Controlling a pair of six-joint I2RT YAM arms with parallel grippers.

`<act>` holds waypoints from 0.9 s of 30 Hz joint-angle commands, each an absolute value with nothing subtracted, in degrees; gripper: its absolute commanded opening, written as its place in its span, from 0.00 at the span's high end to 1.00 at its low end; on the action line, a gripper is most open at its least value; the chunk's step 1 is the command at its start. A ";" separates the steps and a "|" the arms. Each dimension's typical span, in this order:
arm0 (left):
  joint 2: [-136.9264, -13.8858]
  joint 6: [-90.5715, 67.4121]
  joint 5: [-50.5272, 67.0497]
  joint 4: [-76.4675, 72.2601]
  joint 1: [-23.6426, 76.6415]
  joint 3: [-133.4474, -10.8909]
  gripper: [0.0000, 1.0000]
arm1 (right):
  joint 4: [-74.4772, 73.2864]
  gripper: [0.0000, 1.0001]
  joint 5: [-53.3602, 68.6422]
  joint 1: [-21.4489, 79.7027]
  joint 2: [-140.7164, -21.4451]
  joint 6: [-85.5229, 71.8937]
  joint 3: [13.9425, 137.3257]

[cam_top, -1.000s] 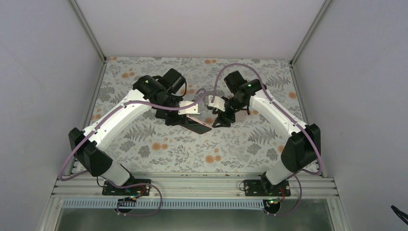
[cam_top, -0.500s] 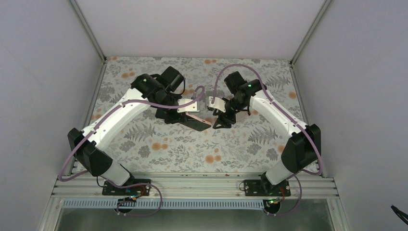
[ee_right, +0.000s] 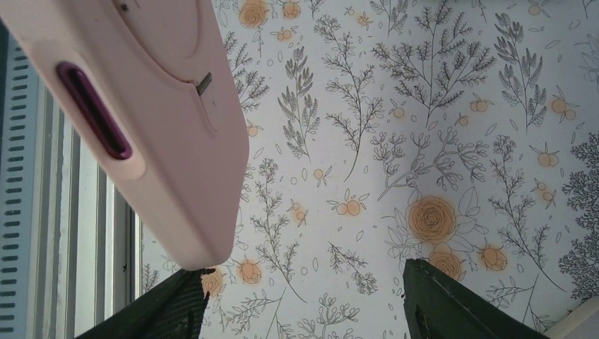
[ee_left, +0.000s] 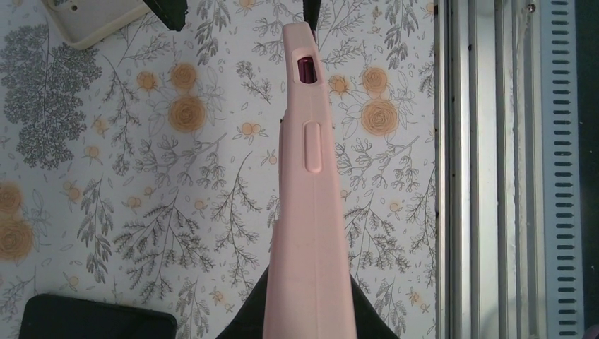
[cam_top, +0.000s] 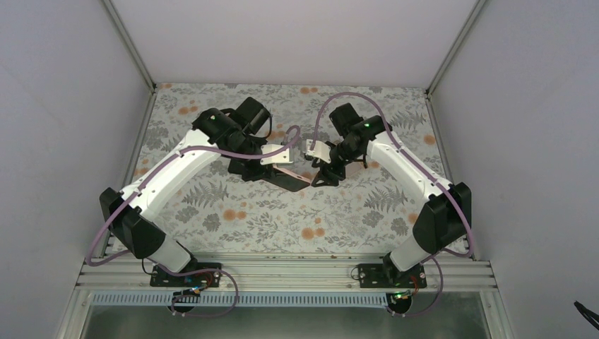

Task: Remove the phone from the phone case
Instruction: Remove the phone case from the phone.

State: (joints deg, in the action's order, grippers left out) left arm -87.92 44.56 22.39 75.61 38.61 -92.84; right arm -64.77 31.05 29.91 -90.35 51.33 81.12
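Pink phone case (ee_left: 309,212) centre-frame: left arm (cam_top: 176,166), right arm (cam_top: 410,166) bend inward; left gripper (ee_left: 309,321) clamps its end, right gripper (ee_right: 302,272) gapes wide beside its corner.

Floral-patterned table (cam_top: 282,226); aluminium rail (cam_top: 282,272) along near edge; white walls (cam_top: 282,35).

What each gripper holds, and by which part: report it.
The left gripper holds the pink phone case by its near end, pinched between both fingers. The right gripper is open and holds nothing.
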 commanded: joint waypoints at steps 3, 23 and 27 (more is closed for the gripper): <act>-88.65 45.00 23.99 73.50 38.32 -94.16 0.98 | -65.64 0.31 33.47 29.91 -89.65 51.46 82.54; -90.43 47.89 37.05 77.54 38.45 -98.63 0.98 | -55.72 0.35 29.89 29.92 -90.11 46.02 81.83; -90.74 48.68 38.64 77.72 38.84 -97.59 0.98 | -51.07 0.35 27.71 29.90 -89.66 43.57 81.90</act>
State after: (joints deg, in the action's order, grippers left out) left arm -91.00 45.25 25.47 78.15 37.21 -95.90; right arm -62.33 29.23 29.91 -90.35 47.99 81.17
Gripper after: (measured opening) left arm 0.109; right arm 0.654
